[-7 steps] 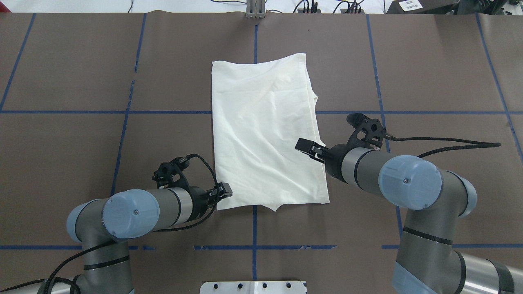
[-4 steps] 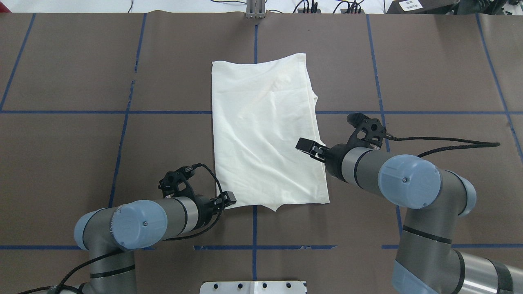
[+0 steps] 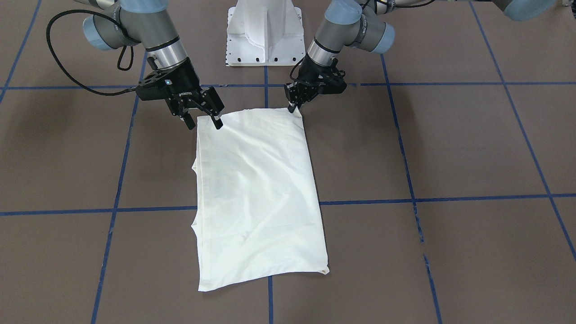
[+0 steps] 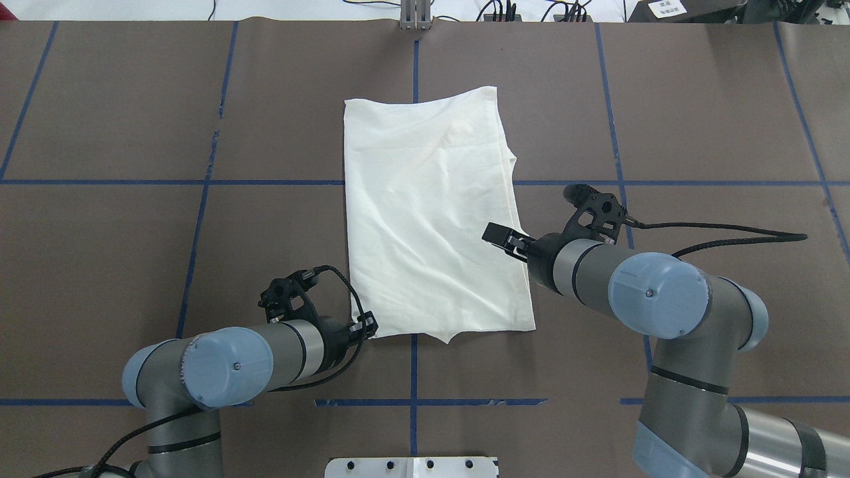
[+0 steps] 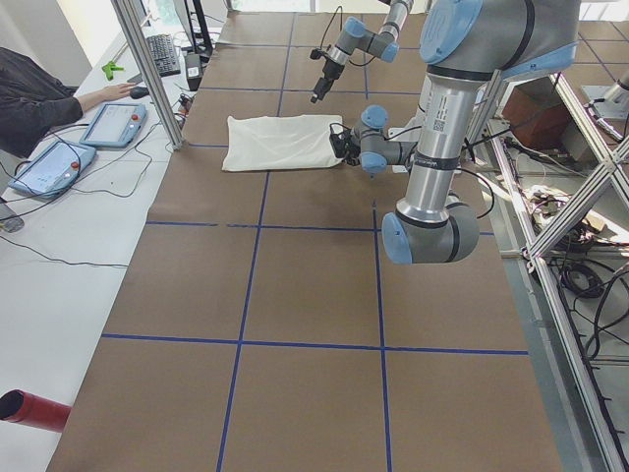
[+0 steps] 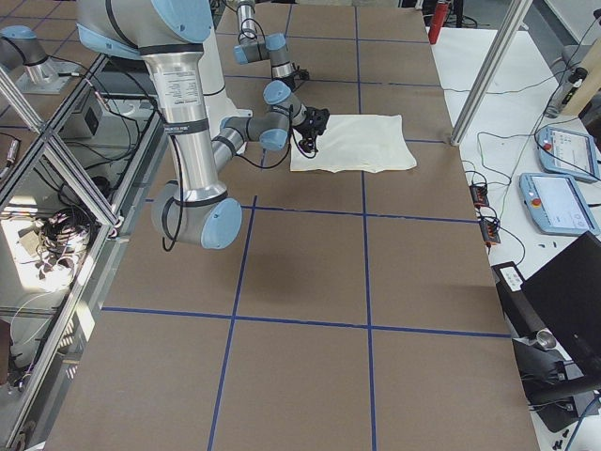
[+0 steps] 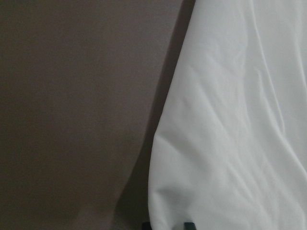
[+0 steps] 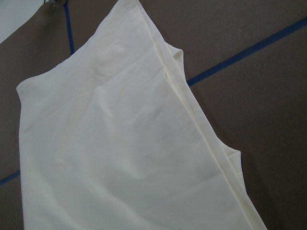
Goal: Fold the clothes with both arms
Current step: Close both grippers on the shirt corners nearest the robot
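The cream shirt (image 4: 431, 212) lies folded into a long plain rectangle in the middle of the table, with no print showing. My left gripper (image 4: 369, 325) is low at the shirt's near-left corner. In the front view the left gripper (image 3: 295, 108) has its fingers drawn close together on that corner. The left wrist view shows shirt cloth (image 7: 230, 134) between the two fingertips. My right gripper (image 3: 204, 122) hangs open above the shirt's right edge, fingers apart and holding nothing. Its wrist view looks down the shirt's (image 8: 120, 143) right edge.
The white pedestal base (image 3: 263, 33) stands behind the shirt's near edge. Blue tape lines cross the brown table (image 4: 697, 99). In the left side view a person's arm (image 5: 93, 95) rests by tablets (image 5: 113, 123) beyond the far edge, and a metal post (image 5: 157, 74) rises there.
My left arm moved only a little, closing its gripper on the shirt's near-left corner. The right arm shifted only slightly. The shirt stayed flat.
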Robot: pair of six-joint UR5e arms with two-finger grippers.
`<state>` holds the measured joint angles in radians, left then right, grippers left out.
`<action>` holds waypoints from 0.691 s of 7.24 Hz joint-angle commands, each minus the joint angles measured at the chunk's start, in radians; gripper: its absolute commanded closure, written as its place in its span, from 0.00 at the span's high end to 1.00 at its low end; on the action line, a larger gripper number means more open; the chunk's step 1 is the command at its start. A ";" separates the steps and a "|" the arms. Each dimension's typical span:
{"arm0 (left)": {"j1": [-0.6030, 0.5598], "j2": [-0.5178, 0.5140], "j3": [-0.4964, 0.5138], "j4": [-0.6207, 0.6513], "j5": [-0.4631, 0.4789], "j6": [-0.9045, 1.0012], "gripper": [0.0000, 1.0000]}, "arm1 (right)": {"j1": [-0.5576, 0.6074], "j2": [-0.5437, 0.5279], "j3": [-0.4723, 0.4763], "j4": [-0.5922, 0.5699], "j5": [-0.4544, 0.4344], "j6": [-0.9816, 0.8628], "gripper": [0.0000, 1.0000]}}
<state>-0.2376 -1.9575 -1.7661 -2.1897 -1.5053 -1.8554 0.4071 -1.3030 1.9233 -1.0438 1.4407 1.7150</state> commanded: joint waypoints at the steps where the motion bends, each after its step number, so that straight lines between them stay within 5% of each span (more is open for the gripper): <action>1: -0.002 -0.001 -0.004 0.001 0.002 0.008 0.00 | -0.001 0.004 -0.004 0.002 -0.003 0.005 1.00; 3: -0.002 -0.001 -0.007 0.001 0.003 0.008 0.00 | -0.014 0.007 0.005 -0.010 -0.011 0.163 0.96; 5: -0.002 -0.001 -0.009 0.001 0.003 0.007 0.00 | -0.066 0.043 0.008 -0.204 -0.031 0.293 0.85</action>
<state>-0.2395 -1.9589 -1.7734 -2.1890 -1.5020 -1.8473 0.3709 -1.2879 1.9295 -1.1354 1.4192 1.9300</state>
